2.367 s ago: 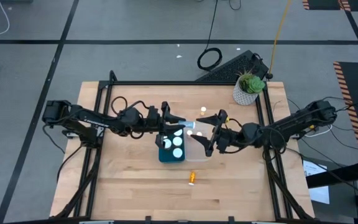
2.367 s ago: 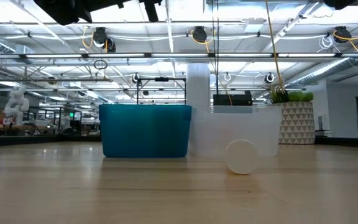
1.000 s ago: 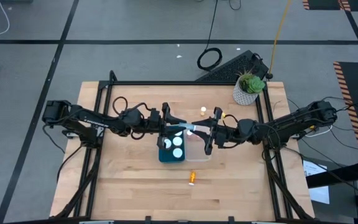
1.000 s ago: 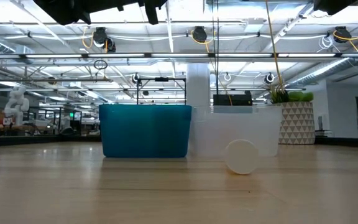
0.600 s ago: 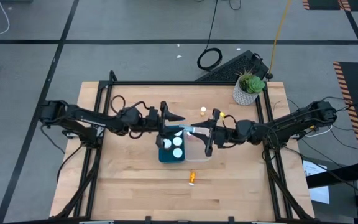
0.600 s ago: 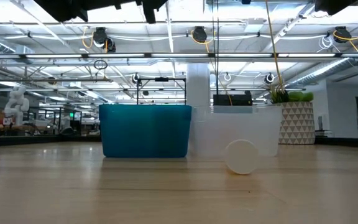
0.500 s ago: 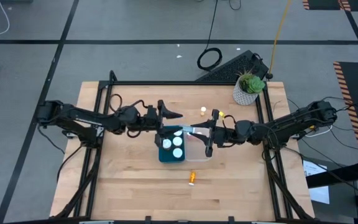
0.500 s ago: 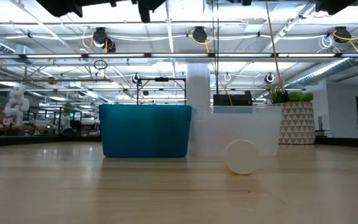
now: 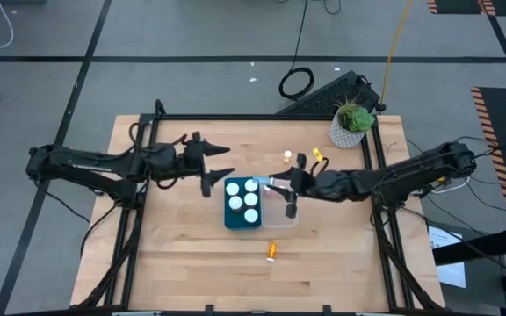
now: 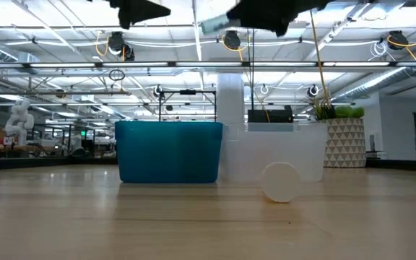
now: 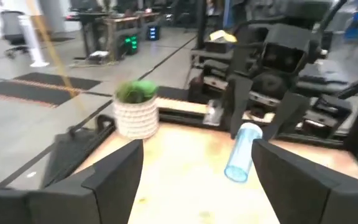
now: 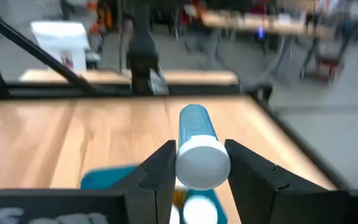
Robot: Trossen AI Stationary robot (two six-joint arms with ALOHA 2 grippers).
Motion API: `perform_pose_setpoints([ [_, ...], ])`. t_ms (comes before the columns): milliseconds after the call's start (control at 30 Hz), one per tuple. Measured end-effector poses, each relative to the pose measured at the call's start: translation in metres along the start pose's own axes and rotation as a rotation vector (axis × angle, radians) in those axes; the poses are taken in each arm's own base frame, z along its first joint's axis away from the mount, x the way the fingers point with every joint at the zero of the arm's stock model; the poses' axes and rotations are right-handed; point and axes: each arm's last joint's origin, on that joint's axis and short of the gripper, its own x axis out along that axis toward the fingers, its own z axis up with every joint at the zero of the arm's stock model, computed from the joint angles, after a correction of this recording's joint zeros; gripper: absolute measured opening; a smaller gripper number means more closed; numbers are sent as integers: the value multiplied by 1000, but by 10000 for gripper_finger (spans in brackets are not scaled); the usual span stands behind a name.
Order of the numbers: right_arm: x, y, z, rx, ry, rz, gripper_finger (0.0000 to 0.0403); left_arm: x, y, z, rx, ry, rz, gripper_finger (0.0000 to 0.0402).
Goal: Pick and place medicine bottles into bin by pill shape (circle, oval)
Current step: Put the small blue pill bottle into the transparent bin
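Observation:
A pale blue medicine bottle (image 9: pixel 276 183) with a white cap hangs level over the bins, and my right gripper (image 9: pixel 288 185) is shut on it. Below stand a teal bin (image 9: pixel 243 204) holding several white-capped bottles and a clear bin (image 9: pixel 281 213) to its right. My left gripper (image 9: pixel 217 168) is open to the left of the teal bin, with nothing between its fingers. An orange bottle (image 9: pixel 271 251) lies on its side on the table near the front. Two small bottles (image 9: pixel 286 156) (image 9: pixel 316 154) rest farther back. My right gripper pinches the blue bottle at its white-capped end (image 12: pixel 202 163) between its two fingers (image 12: pixel 160 169). The fingers come level from the table's right and lie along the bottle. The blue body (image 12: pixel 194 121) sticks out past the fingertips toward the left, lifted clear above the bins.
A potted plant (image 9: pixel 352 124) stands at the far right corner. A black frame (image 9: pixel 148 132) runs around the tabletop. Bare wood lies in front of the bins around the orange bottle, whose white cap (image 10: pixel 280 182) faces the low camera.
My left gripper has drawn back from the blue bottle toward the table's left edge, uncovering the teal bin. The bottle stays level in my right gripper, which has edged slightly left over the bins.

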Motion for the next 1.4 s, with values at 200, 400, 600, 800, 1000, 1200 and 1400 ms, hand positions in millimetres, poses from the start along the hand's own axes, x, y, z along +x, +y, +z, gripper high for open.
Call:
perform_pose_setpoints([
  [200,0,-3,5,114,151,34,123,0,2,-6,20,59,51,276],
  [400,-1,-12,8,178,310,70,123,0,4,-8,31,82,61,274],
  [600,5,-14,0,201,402,113,123,1,8,-9,23,89,76,274],
  [800,26,-8,-28,189,550,128,123,1,10,-11,18,106,86,273],
  [1000,37,-3,-49,172,657,128,123,1,10,-11,17,109,85,273],
  [1200,39,-3,-54,154,680,124,123,1,10,-11,18,108,85,273],
  [1400,41,-7,-55,153,677,86,123,1,9,-11,18,107,85,273],
])
